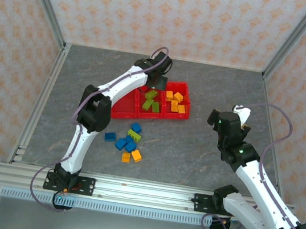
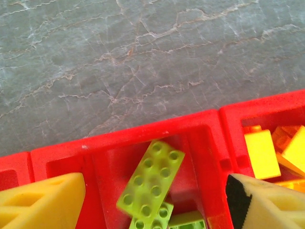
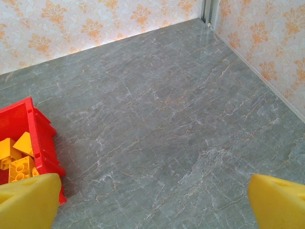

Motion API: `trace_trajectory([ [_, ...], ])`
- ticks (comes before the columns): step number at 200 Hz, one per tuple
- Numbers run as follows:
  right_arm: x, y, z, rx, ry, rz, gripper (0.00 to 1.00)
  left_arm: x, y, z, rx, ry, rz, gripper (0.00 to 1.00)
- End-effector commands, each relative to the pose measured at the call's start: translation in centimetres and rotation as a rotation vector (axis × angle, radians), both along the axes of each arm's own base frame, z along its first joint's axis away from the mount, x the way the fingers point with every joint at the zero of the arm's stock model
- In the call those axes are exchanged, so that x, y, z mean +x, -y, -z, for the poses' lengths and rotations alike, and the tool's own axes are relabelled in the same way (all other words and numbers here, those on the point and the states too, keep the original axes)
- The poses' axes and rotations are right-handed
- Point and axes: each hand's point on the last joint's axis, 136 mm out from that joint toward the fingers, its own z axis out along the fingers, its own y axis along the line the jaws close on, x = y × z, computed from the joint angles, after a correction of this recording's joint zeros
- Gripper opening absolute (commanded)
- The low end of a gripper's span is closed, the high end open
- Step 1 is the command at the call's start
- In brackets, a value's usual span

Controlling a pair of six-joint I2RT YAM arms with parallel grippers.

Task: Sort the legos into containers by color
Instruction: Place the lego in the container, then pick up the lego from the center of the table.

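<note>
No text, label, brand, number or sign can be read in any view. The wall panels (image 1: 157, 11) at the far and side edges of the bench carry a repeating orange ornament, not lettering. The stud tops of the lime green lego (image 2: 151, 179) lying in the red tray (image 2: 143, 136) are too blurred to show any embossed mark.

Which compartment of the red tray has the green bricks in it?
The middle compartment; lime green bricks lie there, while the right compartment holds orange-yellow bricks.
</note>
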Motion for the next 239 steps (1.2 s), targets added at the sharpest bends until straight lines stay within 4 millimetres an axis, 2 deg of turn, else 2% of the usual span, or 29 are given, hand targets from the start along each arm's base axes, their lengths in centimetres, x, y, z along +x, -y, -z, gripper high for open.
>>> trace_trajectory([
  [1,-0.5,0.7,-0.1,-0.006,-0.002,0.024,1.0,-0.9,0.2,-5.6,-0.069,0.094,0.037,0.84],
  [27,-0.5,0.5,-0.1,0.0,0.0,0.02,1.0,-3.1,-0.2,-7.5,-0.092,0.121,0.058,0.86],
  [36,-0.4,0.4,-0.1,0.005,0.0,0.017,1.0,-4.3,-0.2,-8.0,-0.095,0.13,0.072,0.87],
  [41,-0.4,0.4,-0.1,0.006,0.0,0.014,1.0,-4.9,-0.3,-7.6,-0.091,0.123,0.08,0.87],
  [44,-0.4,0.4,-0.1,0.009,0.001,0.013,1.0,-5.5,-0.4,-8.4,-0.099,0.139,0.083,0.88],
  [50,-0.4,0.3,0.0,0.012,0.002,0.012,1.0,-6.4,-0.4,-8.4,-0.103,0.138,0.093,0.88],
  [67,-0.2,0.1,0.0,0.021,0.004,0.006,1.0,-8.9,-0.7,-7.5,-0.101,0.116,0.108,0.9],
  [93,0.1,-0.3,0.1,0.036,0.005,-0.005,1.0,-12.7,-1.4,-4.7,-0.096,0.057,0.105,0.91],
  [133,0.6,-1.0,0.2,0.058,-0.005,-0.023,1.0,-16.9,-2.8,-0.7,-0.092,-0.024,0.077,0.91],
  [169,0.6,-1.2,0.5,0.07,-0.011,-0.03,1.0,-18.8,-3.6,2.3,-0.107,-0.08,0.038,0.87],
  [239,0.6,-1.2,0.4,0.063,-0.017,-0.03,1.0,-19.3,-1.7,5.6,-0.115,-0.171,0.031,0.84],
])
